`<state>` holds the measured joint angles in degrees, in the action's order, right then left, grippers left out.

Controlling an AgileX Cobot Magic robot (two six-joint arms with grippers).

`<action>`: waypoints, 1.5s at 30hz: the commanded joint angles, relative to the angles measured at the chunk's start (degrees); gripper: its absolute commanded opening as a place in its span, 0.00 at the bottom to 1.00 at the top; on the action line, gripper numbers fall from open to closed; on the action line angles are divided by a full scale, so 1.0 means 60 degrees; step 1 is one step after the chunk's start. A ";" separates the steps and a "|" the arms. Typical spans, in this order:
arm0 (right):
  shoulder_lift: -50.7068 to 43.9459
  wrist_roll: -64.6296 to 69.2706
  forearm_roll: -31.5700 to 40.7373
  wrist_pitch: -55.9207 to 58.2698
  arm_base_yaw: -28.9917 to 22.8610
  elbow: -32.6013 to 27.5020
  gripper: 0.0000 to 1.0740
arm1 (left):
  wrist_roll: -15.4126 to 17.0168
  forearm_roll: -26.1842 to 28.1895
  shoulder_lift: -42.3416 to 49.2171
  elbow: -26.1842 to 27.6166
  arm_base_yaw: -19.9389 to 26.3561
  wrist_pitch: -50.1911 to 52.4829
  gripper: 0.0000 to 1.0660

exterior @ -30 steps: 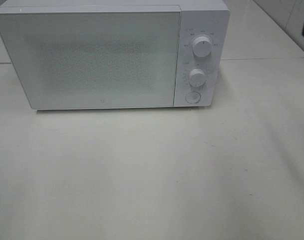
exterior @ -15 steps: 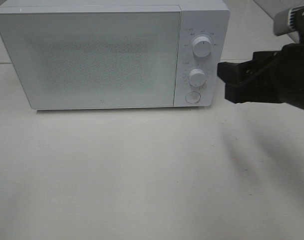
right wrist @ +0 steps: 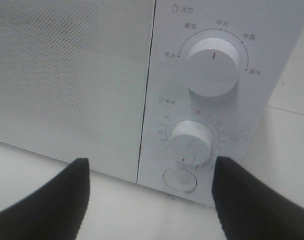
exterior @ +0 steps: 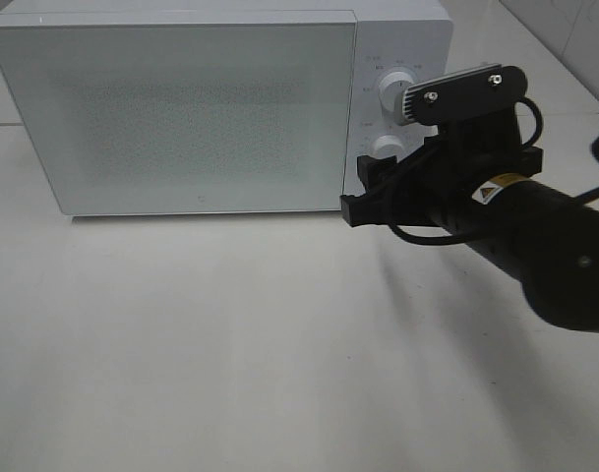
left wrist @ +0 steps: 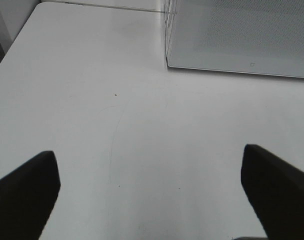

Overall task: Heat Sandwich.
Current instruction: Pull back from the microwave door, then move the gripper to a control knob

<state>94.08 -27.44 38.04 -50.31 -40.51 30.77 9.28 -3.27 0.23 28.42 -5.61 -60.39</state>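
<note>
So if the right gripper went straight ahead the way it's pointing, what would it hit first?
Most likely the microwave's control panel, low down by the round button under the lower knob. Depth from the right gripper is unclear.

火力, 中火 on microwave panel [right wrist: 219, 106]
</note>
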 commanded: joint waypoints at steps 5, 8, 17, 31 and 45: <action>0.1222 -0.0115 0.1375 -0.1518 -0.0134 0.0745 0.64 | 0.0086 0.0095 0.0181 0.0000 0.0000 0.0095 0.85; 0.1652 0.0115 0.1241 -0.1776 -0.0134 0.0993 0.64 | 0.0086 0.0095 0.0181 0.0000 0.0000 0.0095 0.85; 0.2760 0.1404 0.0248 -0.2091 0.0487 0.1537 0.63 | 0.0086 0.0095 0.0181 0.0000 0.0000 0.0095 0.85; 0.3667 0.1557 -0.0172 -0.2101 0.0869 0.2349 0.63 | 0.0086 0.0095 0.0181 0.0000 0.0000 0.0095 0.85; 0.4049 0.1557 -0.0029 -0.2540 0.0869 0.2645 0.48 | 0.0086 0.0095 0.0181 0.0000 0.0000 0.0095 0.85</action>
<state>118.60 -18.56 37.82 -64.46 -35.47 46.12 9.28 -3.27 0.23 28.42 -5.61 -60.39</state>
